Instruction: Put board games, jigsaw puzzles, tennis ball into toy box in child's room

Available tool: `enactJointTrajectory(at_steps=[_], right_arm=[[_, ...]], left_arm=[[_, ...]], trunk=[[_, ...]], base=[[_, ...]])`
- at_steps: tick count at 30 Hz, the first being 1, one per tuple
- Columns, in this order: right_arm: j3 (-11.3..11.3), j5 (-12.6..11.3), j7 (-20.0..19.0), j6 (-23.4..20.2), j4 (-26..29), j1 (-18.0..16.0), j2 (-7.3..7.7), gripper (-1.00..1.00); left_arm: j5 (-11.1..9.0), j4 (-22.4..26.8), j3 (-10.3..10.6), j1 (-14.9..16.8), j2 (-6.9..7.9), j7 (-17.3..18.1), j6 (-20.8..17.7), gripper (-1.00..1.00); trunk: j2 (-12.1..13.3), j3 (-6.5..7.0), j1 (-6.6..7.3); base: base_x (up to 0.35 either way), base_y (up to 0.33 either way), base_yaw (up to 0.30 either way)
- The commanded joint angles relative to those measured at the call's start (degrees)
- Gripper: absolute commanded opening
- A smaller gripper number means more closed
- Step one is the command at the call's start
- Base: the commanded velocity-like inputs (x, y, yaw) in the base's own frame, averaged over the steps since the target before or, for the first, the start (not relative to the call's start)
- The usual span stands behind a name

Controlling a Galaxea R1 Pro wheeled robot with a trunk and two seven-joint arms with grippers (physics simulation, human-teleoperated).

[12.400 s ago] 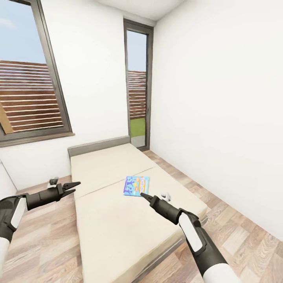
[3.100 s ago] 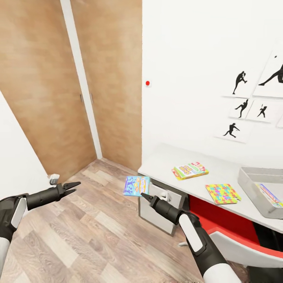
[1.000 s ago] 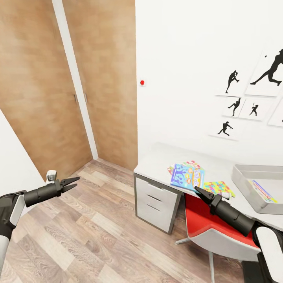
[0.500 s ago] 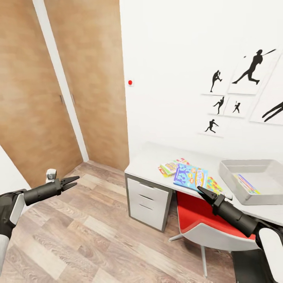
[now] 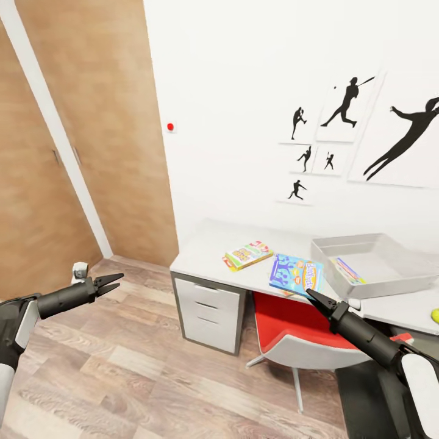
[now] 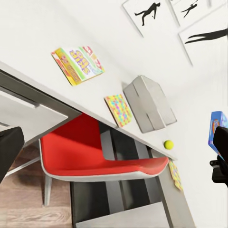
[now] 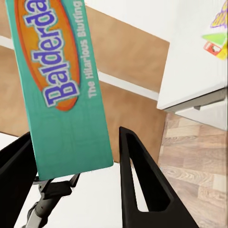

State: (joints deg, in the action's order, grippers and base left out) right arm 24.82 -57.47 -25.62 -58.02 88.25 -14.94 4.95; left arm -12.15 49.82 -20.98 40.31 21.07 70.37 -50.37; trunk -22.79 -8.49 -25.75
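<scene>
My right gripper (image 5: 312,296) is shut on the blue board game (image 5: 296,274), holding it up over the table's (image 5: 204,250) front edge; up close its teal side (image 7: 61,85) rests between the fingers (image 7: 137,180). Another board game (image 5: 248,254), green-edged, lies on the table. The grey toy box (image 5: 390,281) stands at the right with a flat printed box (image 5: 347,270) inside. The tennis ball (image 5: 435,315) lies beyond it. From the left wrist I see two jigsaw puzzles (image 6: 118,109) (image 6: 175,175), the toy box (image 6: 149,104) and the ball (image 6: 168,144). My left gripper (image 5: 108,281) is open over the floor.
A red chair (image 5: 292,332) is tucked under the table, below my right gripper. A grey drawer cabinet (image 5: 210,305) closes the table's left end. Wooden doors (image 5: 79,152) stand at the left and baseball posters (image 5: 341,110) hang on the wall. Wood flooring stretches beneath my left arm.
The camera has swung right, so the table and toy box slid left in view and the tennis ball came in. The right gripper still holds the blue board game.
</scene>
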Motion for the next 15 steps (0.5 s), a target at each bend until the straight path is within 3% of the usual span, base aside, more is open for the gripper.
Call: enactJointTrajectory(at_steps=[1,15], right_arm=[[0.1,0.0,-0.5,-0.3,0.0,-0.1,-0.02,-1.0],[0.1,0.2,-0.5,-0.2,-0.2,-0.1,-0.08,-1.0]], left_arm=[[-0.1,0.0,0.0,0.0,0.02,0.1,-0.4,1.0],[-0.1,0.0,0.1,0.0,0.02,0.0,-0.4,1.0]], trunk=[[-0.1,-0.14,-0.03],[-0.1,-0.48,-0.03]], base=[[0.0,0.0,-0.272],[0.0,0.0,-0.272]])
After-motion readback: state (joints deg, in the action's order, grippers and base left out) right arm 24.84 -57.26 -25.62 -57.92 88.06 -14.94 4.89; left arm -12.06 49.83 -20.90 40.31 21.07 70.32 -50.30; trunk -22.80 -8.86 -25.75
